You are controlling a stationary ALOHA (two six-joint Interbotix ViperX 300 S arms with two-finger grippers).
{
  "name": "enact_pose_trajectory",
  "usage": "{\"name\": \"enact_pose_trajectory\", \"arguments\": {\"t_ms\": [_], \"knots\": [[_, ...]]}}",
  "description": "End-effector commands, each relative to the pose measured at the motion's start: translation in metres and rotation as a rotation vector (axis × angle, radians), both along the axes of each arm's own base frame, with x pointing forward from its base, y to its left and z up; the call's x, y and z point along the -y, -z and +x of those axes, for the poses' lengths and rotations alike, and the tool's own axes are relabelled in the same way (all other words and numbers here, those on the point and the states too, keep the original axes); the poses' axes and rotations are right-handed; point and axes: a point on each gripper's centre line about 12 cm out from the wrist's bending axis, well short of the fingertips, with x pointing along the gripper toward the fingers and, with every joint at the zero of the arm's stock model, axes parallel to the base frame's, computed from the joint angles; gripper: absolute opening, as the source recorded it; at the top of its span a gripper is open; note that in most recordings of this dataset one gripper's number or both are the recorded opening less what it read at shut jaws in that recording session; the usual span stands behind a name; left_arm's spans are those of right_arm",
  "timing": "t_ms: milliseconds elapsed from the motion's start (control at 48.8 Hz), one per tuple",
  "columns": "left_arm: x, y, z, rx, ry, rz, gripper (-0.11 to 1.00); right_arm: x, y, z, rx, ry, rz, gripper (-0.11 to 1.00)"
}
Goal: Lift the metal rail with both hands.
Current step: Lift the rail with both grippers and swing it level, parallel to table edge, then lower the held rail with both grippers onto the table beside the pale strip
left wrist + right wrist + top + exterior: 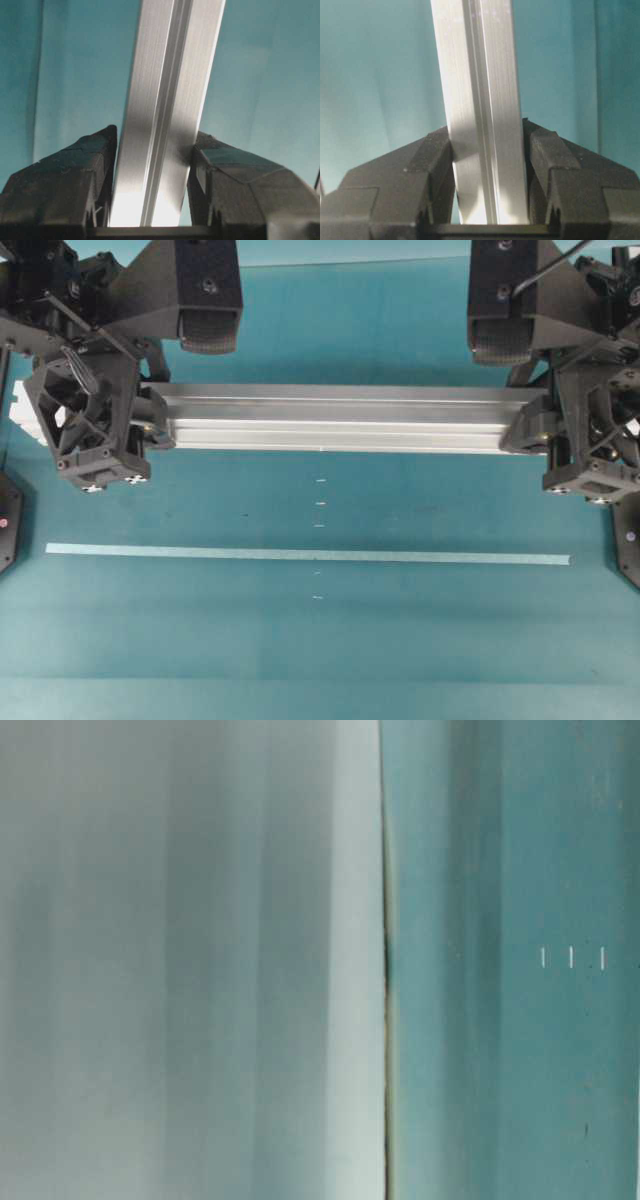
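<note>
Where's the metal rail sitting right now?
In the overhead view the metal rail runs across the upper middle, clamped between the left hand and right hand, parallel to the pale tape strip below it.

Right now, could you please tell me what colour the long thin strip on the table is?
The tape strip is pale whitish-blue, clearest in the overhead view.

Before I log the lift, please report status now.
Left gripper and right gripper shut on long silver grooved aluminium rail, one at each end. Rail level. Nothing blocking; pale tape strip lies apart.
</note>
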Motion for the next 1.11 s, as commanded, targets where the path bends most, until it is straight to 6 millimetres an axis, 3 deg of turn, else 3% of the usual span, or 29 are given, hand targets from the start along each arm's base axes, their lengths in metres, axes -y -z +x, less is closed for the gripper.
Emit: {"name": "enact_pose_trajectory", "arguments": {"t_ms": [0, 143, 266, 471, 696, 1086], "knots": [[-0.012, -0.015, -0.007, 0.045, -0.056, 0.006, 0.33, -0.001, -0.006, -0.005, 0.013, 0.013, 0.006, 0.38], [-0.011, -0.007, -0.004, 0.038, -0.064, 0.002, 0.33, 0.0, 0.005, -0.006, -0.018, 0.017, 0.004, 0.38], [-0.01, 0.006, 0.001, 0.041, -0.059, 0.002, 0.33, 0.0, 0.031, -0.005, -0.08, 0.021, 0.009, 0.38], [-0.006, 0.05, 0.009, 0.017, -0.048, -0.002, 0.33, 0.0, 0.08, -0.002, -0.115, 0.025, 0.012, 0.38], [0.002, 0.118, 0.01, -0.045, -0.04, -0.012, 0.33, 0.0, 0.128, 0.0, -0.128, 0.027, 0.011, 0.38], [0.008, 0.179, 0.019, -0.011, -0.058, -0.025, 0.33, -0.003, 0.206, 0.005, -0.158, -0.029, -0.007, 0.38]]}}
